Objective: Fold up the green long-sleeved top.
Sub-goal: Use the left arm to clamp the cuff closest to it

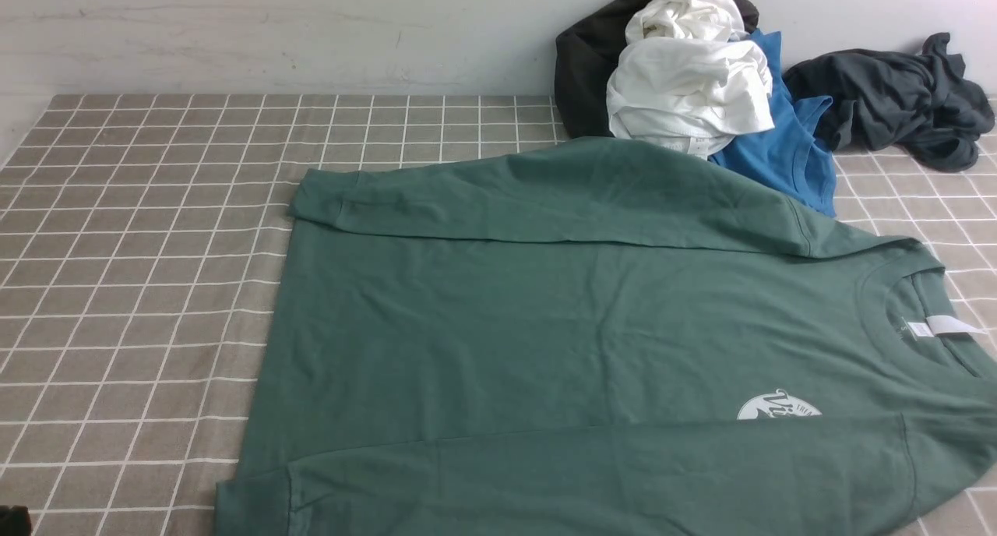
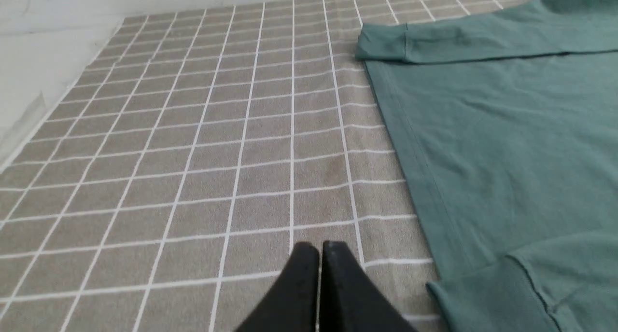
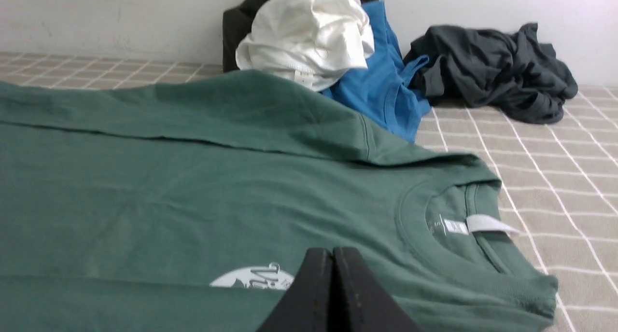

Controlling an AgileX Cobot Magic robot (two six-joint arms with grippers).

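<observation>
Lying flat: green long-sleeved top [image 1: 545, 326] | left hand [image 2: 319, 247] clenched | right hand [image 3: 332, 252] clenched

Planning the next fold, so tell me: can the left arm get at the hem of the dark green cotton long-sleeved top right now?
Probably yes. The left gripper, jaws shut, hangs over bare checked tablecloth beside the hem of the green top, with nothing between; it must open first.

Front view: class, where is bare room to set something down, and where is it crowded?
Widest: checked cloth on the left, between the wall and the hem of the green long-sleeved top. Smaller: between its collar and the dark grey garment. Crowded: the clothes pile, back right.
</observation>
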